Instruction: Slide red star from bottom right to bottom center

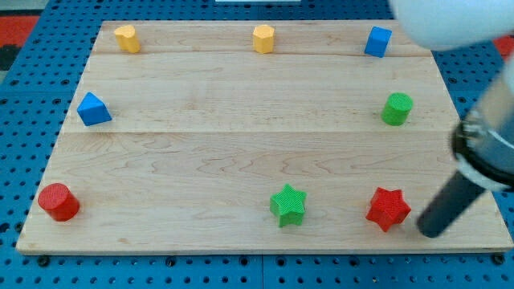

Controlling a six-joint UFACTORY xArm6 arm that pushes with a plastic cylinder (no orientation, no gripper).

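Note:
The red star (388, 209) lies on the wooden board (241, 120) near the view's bottom right. My tip (429, 232) is the lower end of the dark rod, just to the right of the red star and slightly below it, a small gap apart. A green star (288, 205) lies at the bottom centre, to the left of the red star.
A red cylinder (59, 201) is at the bottom left. A blue triangle block (93, 109) is at the left. Two yellow blocks (126, 38) (263, 38) and a blue cube (377, 41) line the top. A green cylinder (396, 108) is at the right.

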